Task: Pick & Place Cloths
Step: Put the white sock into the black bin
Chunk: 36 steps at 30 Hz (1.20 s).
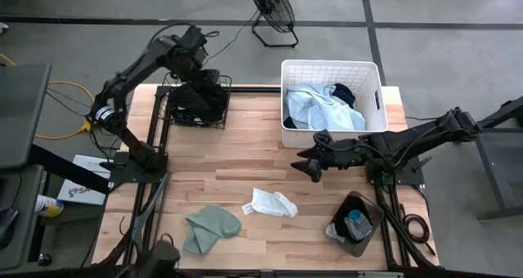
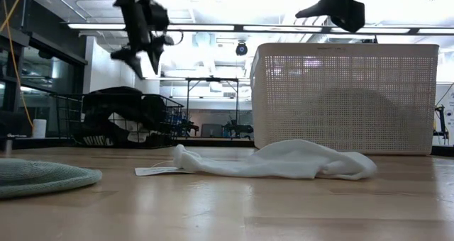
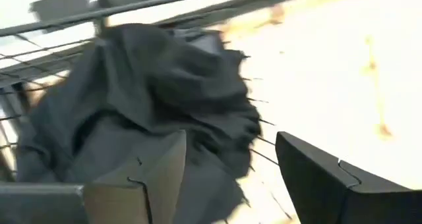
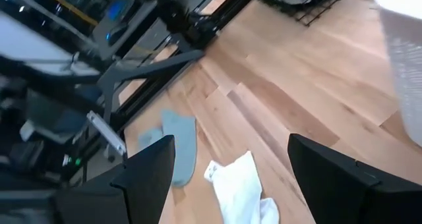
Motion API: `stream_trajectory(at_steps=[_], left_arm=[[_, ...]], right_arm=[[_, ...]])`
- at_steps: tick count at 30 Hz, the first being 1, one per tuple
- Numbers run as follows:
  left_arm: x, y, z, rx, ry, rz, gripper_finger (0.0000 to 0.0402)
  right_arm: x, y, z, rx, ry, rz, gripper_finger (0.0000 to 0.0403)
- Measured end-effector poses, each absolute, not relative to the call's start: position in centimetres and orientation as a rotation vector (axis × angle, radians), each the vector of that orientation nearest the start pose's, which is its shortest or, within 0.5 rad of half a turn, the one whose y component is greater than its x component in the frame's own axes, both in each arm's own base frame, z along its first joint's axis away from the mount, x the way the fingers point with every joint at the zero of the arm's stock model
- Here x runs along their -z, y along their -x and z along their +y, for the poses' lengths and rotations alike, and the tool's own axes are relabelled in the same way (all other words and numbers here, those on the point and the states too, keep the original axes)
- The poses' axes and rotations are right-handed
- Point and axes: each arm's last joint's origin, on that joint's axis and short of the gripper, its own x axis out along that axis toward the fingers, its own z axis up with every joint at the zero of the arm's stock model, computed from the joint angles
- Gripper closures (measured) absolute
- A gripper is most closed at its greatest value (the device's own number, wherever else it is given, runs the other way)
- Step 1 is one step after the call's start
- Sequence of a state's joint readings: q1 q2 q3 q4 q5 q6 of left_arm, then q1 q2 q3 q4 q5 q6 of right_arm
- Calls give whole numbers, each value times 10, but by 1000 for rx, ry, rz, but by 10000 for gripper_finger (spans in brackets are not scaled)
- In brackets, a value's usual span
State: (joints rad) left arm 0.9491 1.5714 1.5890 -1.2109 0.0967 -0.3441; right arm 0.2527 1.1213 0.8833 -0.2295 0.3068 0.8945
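Note:
A white cloth (image 1: 270,203) (image 2: 284,161) (image 4: 237,188) lies flat on the table's near middle. A sage green cloth (image 1: 211,227) (image 2: 35,177) (image 4: 179,145) lies left of it by the near edge. Black cloths (image 1: 198,100) (image 3: 145,85) fill the black wire basket (image 1: 167,118), and pale blue and dark cloths (image 1: 319,106) lie in the white laundry basket (image 1: 331,65) (image 2: 347,92). My left gripper (image 1: 202,64) (image 2: 144,54) (image 3: 231,178) hovers open above the wire basket. My right gripper (image 1: 310,162) (image 4: 231,178) hangs open in the air between the white basket and the white cloth.
A small dark bin (image 1: 354,223) holding some items stands at the table's near right corner. A fan (image 1: 272,8) stands on the floor beyond the far edge. Bare wood (image 1: 245,151) stretches between the two baskets and the loose cloths.

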Motion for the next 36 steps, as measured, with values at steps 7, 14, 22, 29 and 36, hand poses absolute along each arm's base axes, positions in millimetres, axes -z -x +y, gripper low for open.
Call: stream_trajectory(at_steps=[7, 14, 22, 29, 36], left_arm=[[-392, -183, 181, -718, 812, 827, 172], [-419, -175, 97, -605, 633, 749, 172], [-415, -153, 25, -457, 623, 612, 172], [-395, -151, -9, -321, 592, 578, 172], [-374, -161, -32, -197, 549, 617, 172]], right_arm=[[-299, -237, 56, 136, -685, 447, 117], [-285, -247, 66, 109, -597, 508, 117], [-250, -267, 99, 90, -606, 622, 117], [-206, -286, 128, 8, -415, 715, 117], [-171, -301, 138, 33, -294, 733, 117]])
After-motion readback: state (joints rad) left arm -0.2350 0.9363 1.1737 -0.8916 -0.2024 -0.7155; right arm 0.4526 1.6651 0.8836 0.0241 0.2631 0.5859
